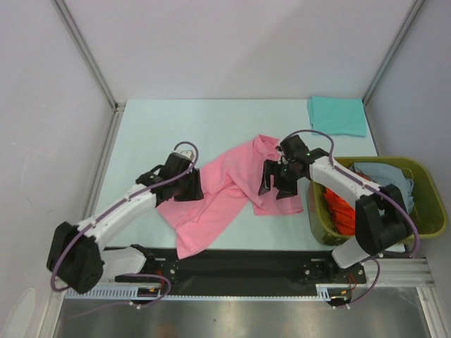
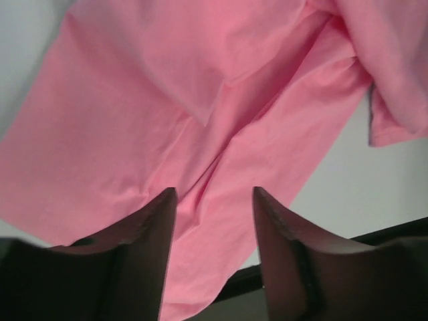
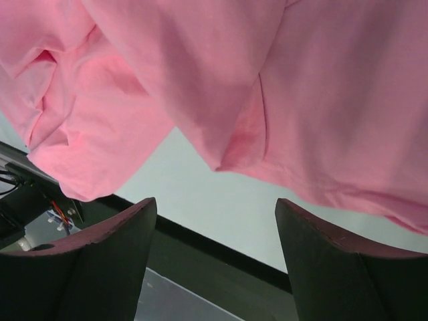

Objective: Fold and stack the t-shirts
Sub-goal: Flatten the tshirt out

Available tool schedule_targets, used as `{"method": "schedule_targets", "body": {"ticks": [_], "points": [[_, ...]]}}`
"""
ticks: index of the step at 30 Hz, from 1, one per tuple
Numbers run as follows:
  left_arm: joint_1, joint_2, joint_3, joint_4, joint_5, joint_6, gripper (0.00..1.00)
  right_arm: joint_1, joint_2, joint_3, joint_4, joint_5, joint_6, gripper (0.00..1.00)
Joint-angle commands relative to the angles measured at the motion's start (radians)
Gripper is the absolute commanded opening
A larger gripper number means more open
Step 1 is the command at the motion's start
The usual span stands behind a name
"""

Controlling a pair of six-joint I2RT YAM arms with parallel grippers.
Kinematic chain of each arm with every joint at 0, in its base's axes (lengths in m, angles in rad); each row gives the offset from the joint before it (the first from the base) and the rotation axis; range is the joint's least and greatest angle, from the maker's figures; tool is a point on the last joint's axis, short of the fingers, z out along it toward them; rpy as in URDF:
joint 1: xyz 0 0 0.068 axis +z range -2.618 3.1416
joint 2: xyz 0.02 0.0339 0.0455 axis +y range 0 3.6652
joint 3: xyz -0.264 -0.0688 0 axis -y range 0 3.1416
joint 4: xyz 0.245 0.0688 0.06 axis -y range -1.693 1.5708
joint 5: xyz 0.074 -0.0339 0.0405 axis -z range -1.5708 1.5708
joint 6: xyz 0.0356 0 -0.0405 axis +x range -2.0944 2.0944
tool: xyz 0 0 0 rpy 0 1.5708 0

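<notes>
Dark left fingers [image 2: 150, 261] fill the bottom of the left wrist view, standing well apart with nothing pinched between them. Behind the gap lies the pink shirt [image 1: 218, 193], rumpled with a long crease running down toward the fingertips. The right fingers [image 3: 114, 261] are spread wider and hold nothing. Between them shows bare pale desk [image 1: 183, 127], and beyond it a loose fold of the pink cloth.

From above, the pink shirt lies unfolded and slanted across the middle of the desk, one end near the front edge and the collar end toward the right arm. The left fingers sit at its left edge and the right fingers over its right part. Whether either pair touches the cloth is hard to say from this height.

A teal shirt [image 1: 337, 115] lies folded flat at the far right corner of the desk, well apart from the pink one. An olive-green basket [image 1: 425, 232] stands at the right side by the right arm, with an orange-red shirt [image 1: 340, 208] and a grey-blue shirt [image 1: 386, 176] bundled inside.
</notes>
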Motion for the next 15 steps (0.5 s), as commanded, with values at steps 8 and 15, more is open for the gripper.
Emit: {"method": "schedule_targets", "body": {"ticks": [8,15], "points": [[0.02,0.312,0.088,0.146,0.063,-0.045,0.59,0.029,0.177,0.041,0.105,-0.083,0.026,0.6],[0.033,0.358,0.151,0.136,0.016,-0.028,0.74,0.043,0.246,0.05,0.142,-0.117,0.038,0.57]]}}
